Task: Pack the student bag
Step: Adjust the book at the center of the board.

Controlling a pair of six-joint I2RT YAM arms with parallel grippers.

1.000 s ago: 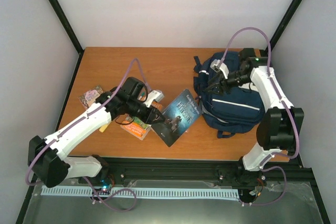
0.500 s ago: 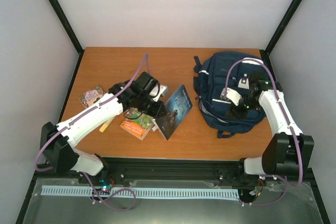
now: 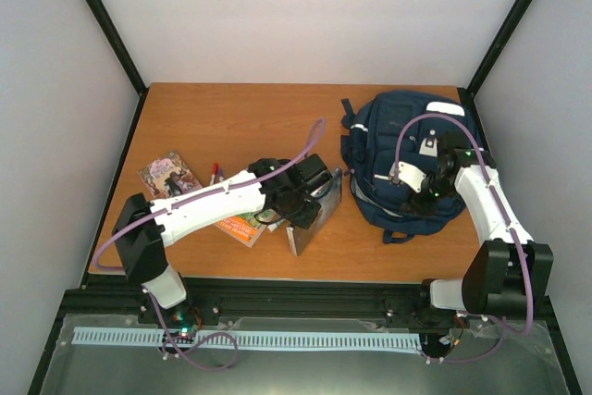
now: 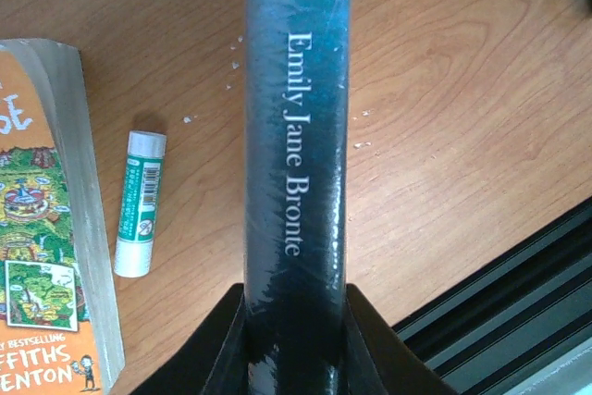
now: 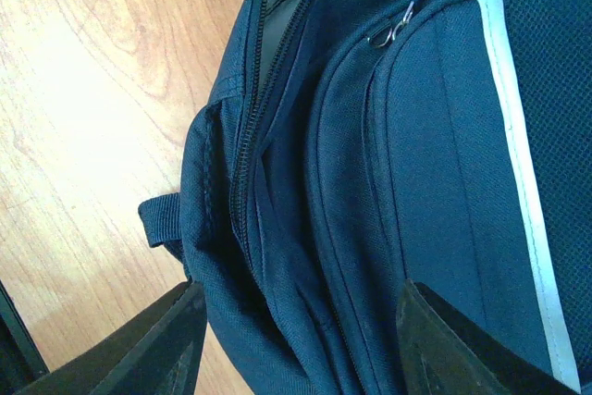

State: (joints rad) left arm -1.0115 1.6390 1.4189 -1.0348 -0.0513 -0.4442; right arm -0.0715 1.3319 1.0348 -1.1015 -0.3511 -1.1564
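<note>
Student bag: there it is, the large navy-blue fabric backpack (image 3: 398,150) with thin white stripes, lying flat on the right half of the table.
Bag close-up: the right wrist view shows one zip gaping over grey lining and a dark strap loop at the edge.
Surface: orange-brown wooden table (image 3: 231,117).
Room: plain white walls, black frame posts.
Left end effector (image 3: 301,205): pinching a dark teal hardback book (image 4: 296,90) held on edge, spine reading "Emily Jane Bronte", just left of the bag.
Right end effector (image 5: 305,339): fingers spread wide over the bag's near end; contact I cannot tell.
Around: an orange illustrated paperback (image 3: 242,226), a green-and-white glue stick (image 4: 139,203) beside it, a pink picture card (image 3: 166,173) further left.
</note>
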